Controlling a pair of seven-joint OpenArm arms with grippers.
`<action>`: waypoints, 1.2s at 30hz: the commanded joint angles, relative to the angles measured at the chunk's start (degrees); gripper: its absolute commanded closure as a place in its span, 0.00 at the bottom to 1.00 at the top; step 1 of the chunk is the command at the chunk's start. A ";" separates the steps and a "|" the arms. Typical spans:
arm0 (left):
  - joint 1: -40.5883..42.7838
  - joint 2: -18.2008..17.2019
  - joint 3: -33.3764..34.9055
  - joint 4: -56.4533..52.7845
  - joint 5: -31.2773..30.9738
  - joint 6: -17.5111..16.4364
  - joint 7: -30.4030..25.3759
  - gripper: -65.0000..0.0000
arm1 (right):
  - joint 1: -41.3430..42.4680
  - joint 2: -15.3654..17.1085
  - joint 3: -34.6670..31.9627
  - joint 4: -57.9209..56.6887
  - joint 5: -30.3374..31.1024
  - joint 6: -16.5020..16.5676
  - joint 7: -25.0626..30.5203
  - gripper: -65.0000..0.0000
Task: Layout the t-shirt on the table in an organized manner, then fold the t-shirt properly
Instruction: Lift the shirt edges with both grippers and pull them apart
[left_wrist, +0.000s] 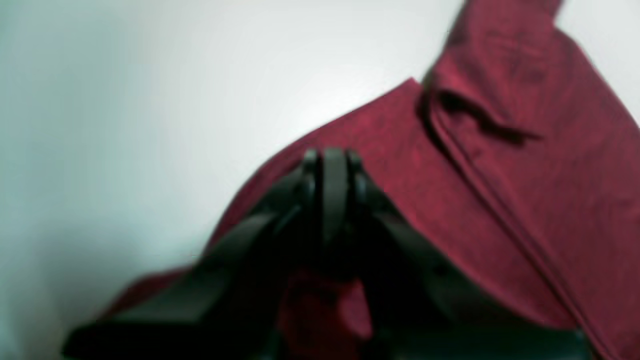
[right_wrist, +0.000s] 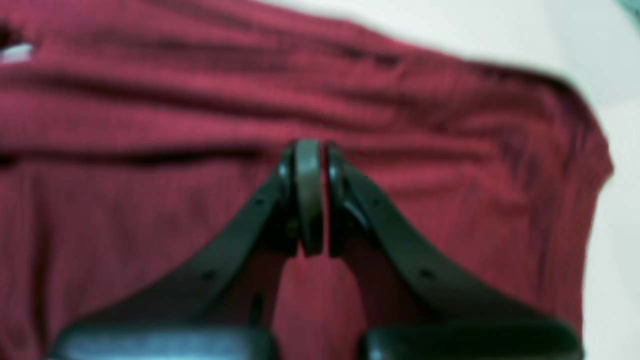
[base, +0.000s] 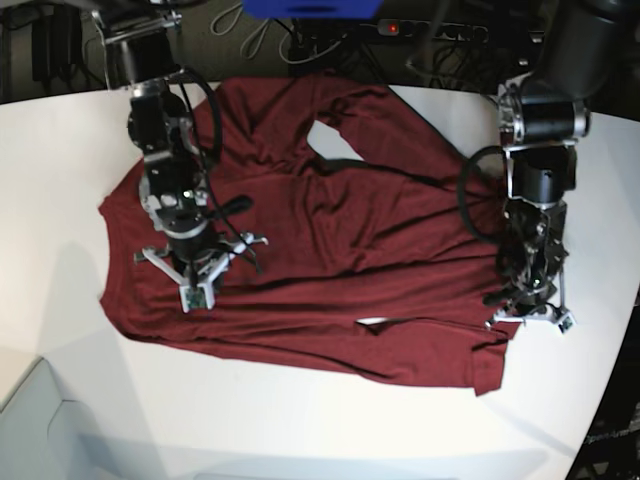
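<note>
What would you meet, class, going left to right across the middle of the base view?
Bare table → right gripper, over the t-shirt's edge → open spread of t-shirt → left gripper, at its other edge → bare table.

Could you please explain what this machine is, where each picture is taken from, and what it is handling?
It is a robot with two arms, each ending in a small gripper. One picture looks down from above; the two blurry close-ups come from cameras on the wrists. A dark red t-shirt lies spread, still wrinkled, on a white table. The left gripper is at one side edge of the shirt, and the right gripper is over the cloth near the other. Both sets of jaws are shut; whether either pinches fabric, I cannot tell.
</note>
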 joint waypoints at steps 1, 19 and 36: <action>-2.02 -0.59 0.00 -1.44 0.17 0.15 -3.30 0.97 | 0.52 0.47 0.25 1.61 -0.23 -0.20 1.54 1.00; -6.94 -5.77 9.14 -10.49 -0.36 0.15 -16.66 0.97 | -4.66 4.42 0.25 -5.25 -0.32 -0.11 1.54 1.00; 22.86 -5.42 -1.05 54.65 -10.21 0.32 16.92 0.97 | -12.66 1.87 10.98 15.94 -0.14 -0.11 1.54 1.00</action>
